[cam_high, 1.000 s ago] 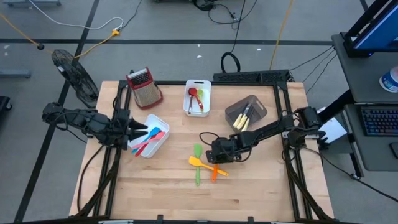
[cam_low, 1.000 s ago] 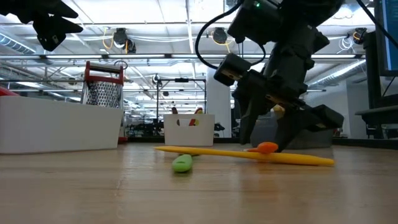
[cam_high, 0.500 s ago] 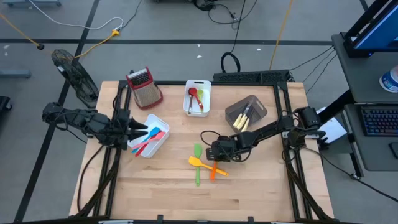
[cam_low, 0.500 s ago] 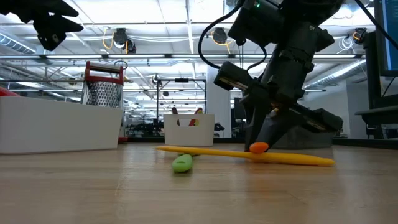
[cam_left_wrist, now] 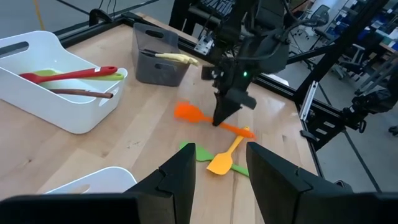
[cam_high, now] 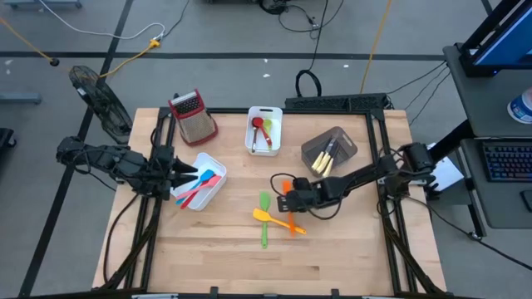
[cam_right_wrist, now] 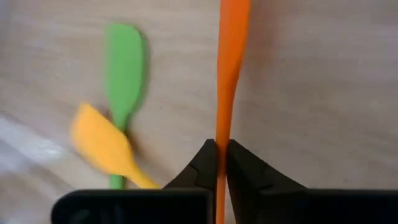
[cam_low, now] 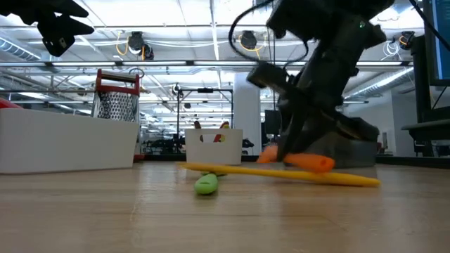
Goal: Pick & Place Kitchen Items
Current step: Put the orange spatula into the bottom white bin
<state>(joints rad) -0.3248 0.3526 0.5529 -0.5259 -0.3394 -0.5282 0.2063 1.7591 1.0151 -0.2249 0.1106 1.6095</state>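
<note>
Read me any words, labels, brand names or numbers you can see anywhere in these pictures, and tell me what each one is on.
None can be read.
The white bins, grey bin, box grater and utensils, including the orange spatula in the right gripper, show no lettering.
The keyboard keys at the right edge are too small to read.

bare tabletop (cam_high: 208, 249) near front edge

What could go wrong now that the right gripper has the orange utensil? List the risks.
1. The right gripper pinches the thin orange plastic spatula on its narrow handle, with the rest sticking far out; it may swivel or slip.
2. The spatula hangs low over the wooden table, close to the yellow plastic spatula and green plastic spatula; a sweep could knock them.
</note>
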